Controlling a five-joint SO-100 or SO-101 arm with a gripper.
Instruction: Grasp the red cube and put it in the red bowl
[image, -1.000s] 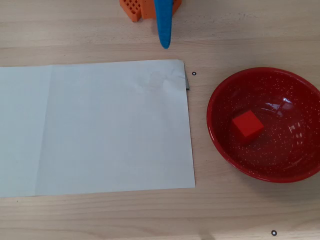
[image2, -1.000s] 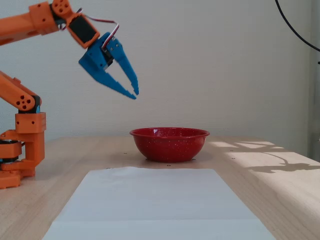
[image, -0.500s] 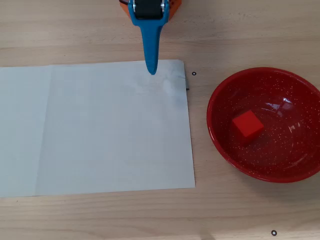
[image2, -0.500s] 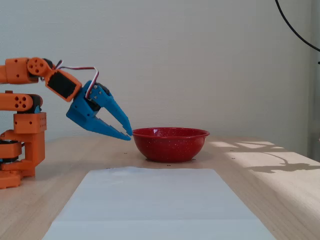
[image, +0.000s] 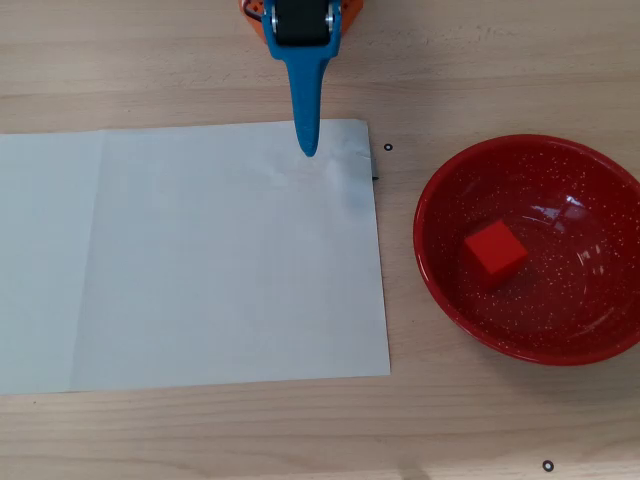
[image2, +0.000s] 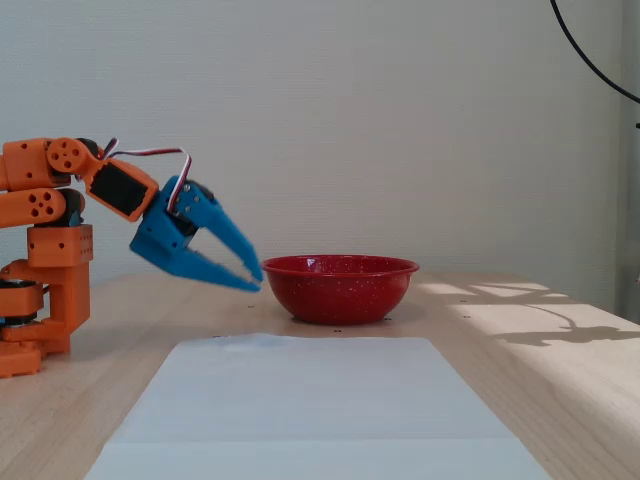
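The red cube lies inside the red bowl, left of its middle, in the overhead view. In the fixed view the red bowl stands on the table and its wall hides the cube. My blue gripper points down from the top edge over the far edge of the white sheet, well left of the bowl. In the fixed view the gripper hangs above the table just left of the bowl rim, its jaws almost together and empty.
A white paper sheet covers the left and middle of the wooden table. The orange arm base stands at the left in the fixed view. Small black marks dot the tabletop.
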